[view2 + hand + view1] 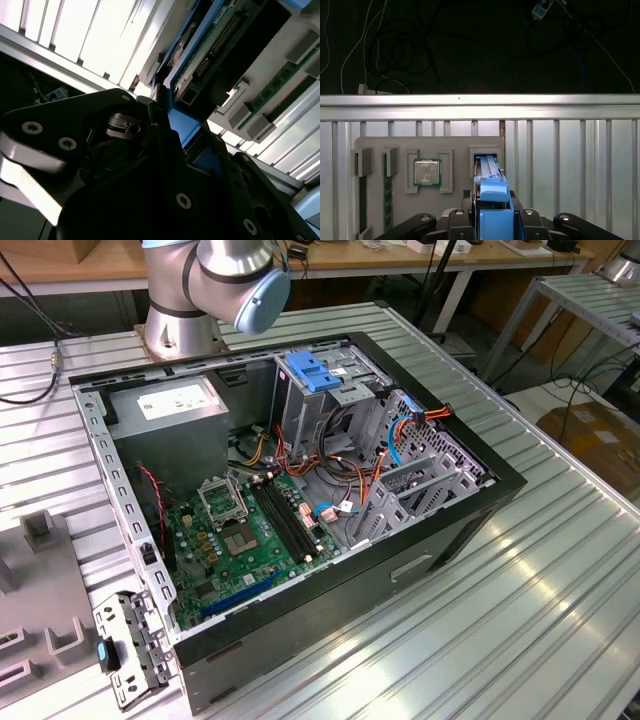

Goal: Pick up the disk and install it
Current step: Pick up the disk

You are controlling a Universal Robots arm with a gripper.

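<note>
One gripper (494, 219) seen clamped on disk (492, 189) edges; disk could be jammed in tray (454, 144) slot if tilted.

The tool (494, 212) grips the disk (491, 175) upright in a grey tray (395, 144).

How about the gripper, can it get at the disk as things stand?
Probably yes: in the first wrist view the gripper sits right at the disk, standing on edge in a grey tray, nothing between them.

Blue-framed disk (494, 200) upright on edge
</note>
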